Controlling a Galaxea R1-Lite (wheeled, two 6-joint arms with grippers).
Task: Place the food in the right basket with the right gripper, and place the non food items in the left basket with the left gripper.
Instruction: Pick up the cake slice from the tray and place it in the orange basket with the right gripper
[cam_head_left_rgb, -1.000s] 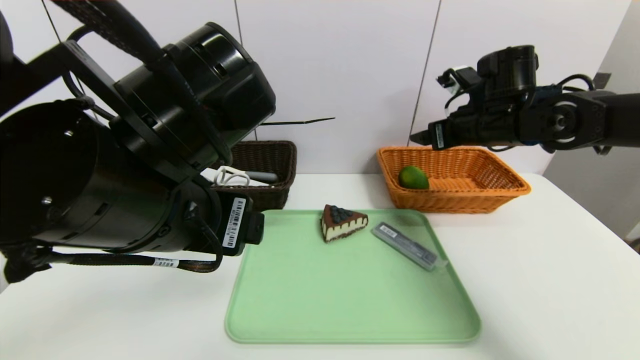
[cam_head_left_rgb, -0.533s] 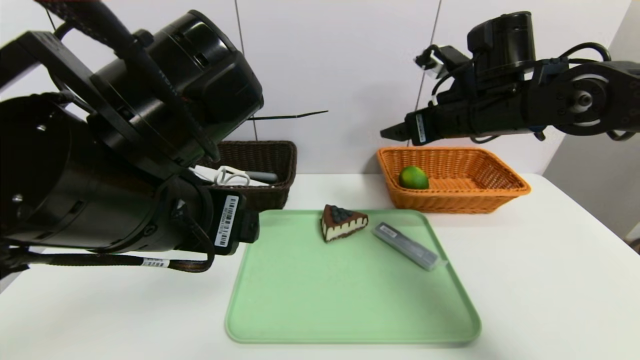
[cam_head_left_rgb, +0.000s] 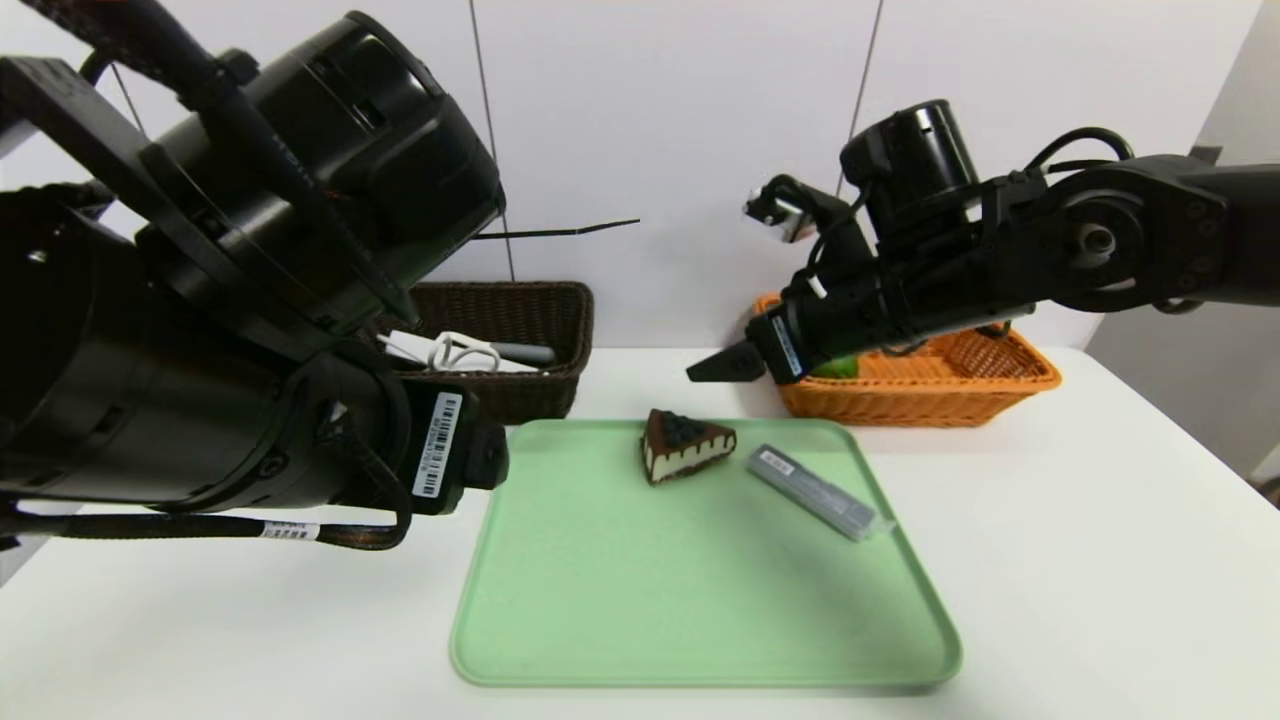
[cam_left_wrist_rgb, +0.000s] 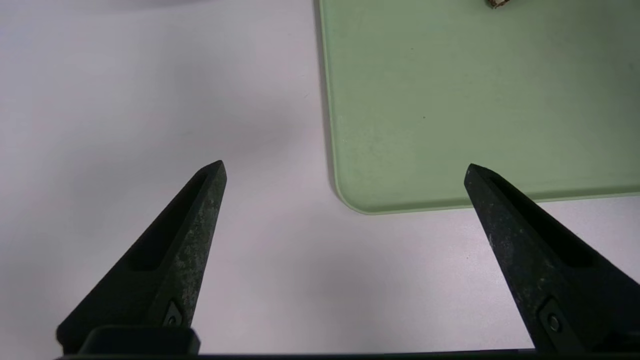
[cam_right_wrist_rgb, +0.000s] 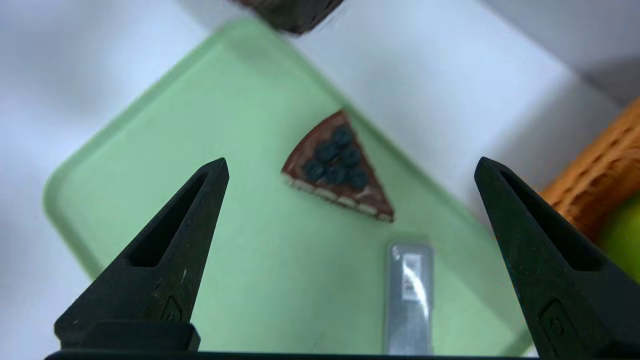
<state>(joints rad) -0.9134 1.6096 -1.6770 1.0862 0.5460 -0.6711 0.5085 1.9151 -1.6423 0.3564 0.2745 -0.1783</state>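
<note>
While looking over the table (cam_head_left_rgb: 1080, 520), find the cheesecake slice (cam_head_left_rgb: 690, 445) sitting on the green tray (cam_head_left_rgb: 700, 600), near the far rim, topped with dark blue berries. Note the grey packaged item (cam_head_left_rgb: 812, 490) just beside on the same tray, lying flat and aslant toward the right rim, clear wrapping at the near end.

See the right pincer (cam_right_wrist_rgb: 352, 159) over the far part of the tray, released, tips wide apart and above the slice. Find the left pincer (cam_left_wrist_rgb: 346, 163) low on the left, also released, above the table and the tray's near left corner.

Place the dark brown basket (cam_head_left_rgb: 530, 400) behind the tray on the left, holding a looped white cable (cam_head_left_rgb: 465, 352) and a grey cylindrical piece (cam_head_left_rgb: 525, 353). Place the orange basket (cam_head_left_rgb: 900, 405) behind on the right, with a green fruit (cam_head_left_rgb: 838, 367) inside at the left end. Mark the right arm crossing in front of that basket, covering part of weave and fruit; mark the bulky left arm blocking the view of the brown basket's left side. Note a thin black strip (cam_head_left_rgb: 600, 228) sticking out from the left arm across the pale wall (cam_head_left_rgb: 680, 150).

Spot a white barcode label (cam_head_left_rgb: 437, 445) on the left arm near the pincer, too small to read. Spot another label (cam_head_left_rgb: 787, 345) by the right pincer and a pale one (cam_right_wrist_rgb: 412, 277) on the packaged item, both illegible.
</note>
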